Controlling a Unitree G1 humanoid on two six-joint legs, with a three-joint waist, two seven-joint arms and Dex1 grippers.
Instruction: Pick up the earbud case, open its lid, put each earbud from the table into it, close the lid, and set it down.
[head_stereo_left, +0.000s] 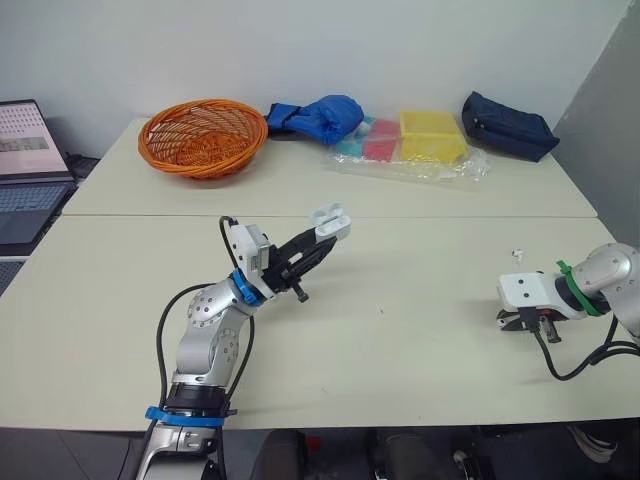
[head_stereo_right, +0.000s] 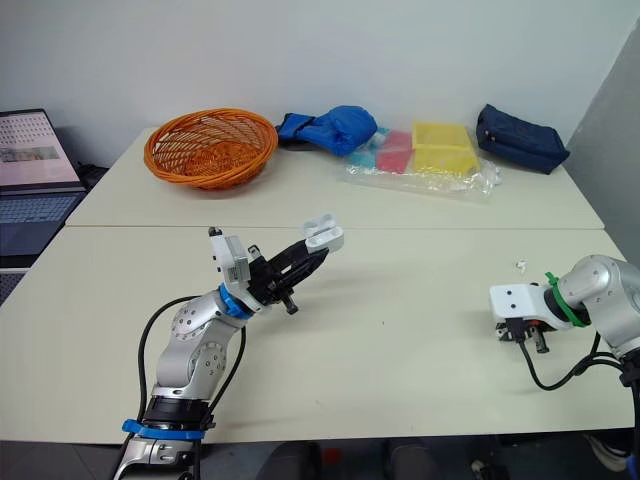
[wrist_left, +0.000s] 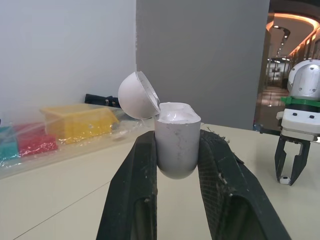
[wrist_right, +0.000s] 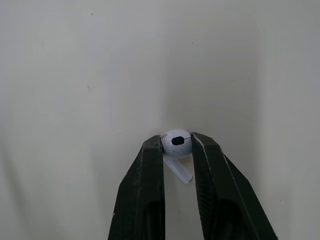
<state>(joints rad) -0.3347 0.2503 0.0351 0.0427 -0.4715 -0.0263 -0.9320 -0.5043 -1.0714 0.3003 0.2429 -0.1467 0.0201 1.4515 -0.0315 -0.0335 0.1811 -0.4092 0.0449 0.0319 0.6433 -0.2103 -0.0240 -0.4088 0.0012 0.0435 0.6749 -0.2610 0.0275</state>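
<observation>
— Left wrist view: our left gripper (wrist_left: 177, 142) pinches the earbud case (wrist_left: 176, 125), lid (wrist_left: 137, 95) open, above the table (head_stereo_left: 400, 320).
— And at four o'clock our right gripper (wrist_right: 177, 145) pinches an earbud (wrist_right: 176, 141), down at the table.

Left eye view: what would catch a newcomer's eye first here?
The left gripper holds a white earbud case, lid flipped open, raised above the middle of the table. Near the right edge, the right gripper pinches a white earbud. A bright orange basket sits at the far left.

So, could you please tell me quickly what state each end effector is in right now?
Left end effector: shut on the earbud case, lid open.
Right end effector: shut on an earbud.
</observation>
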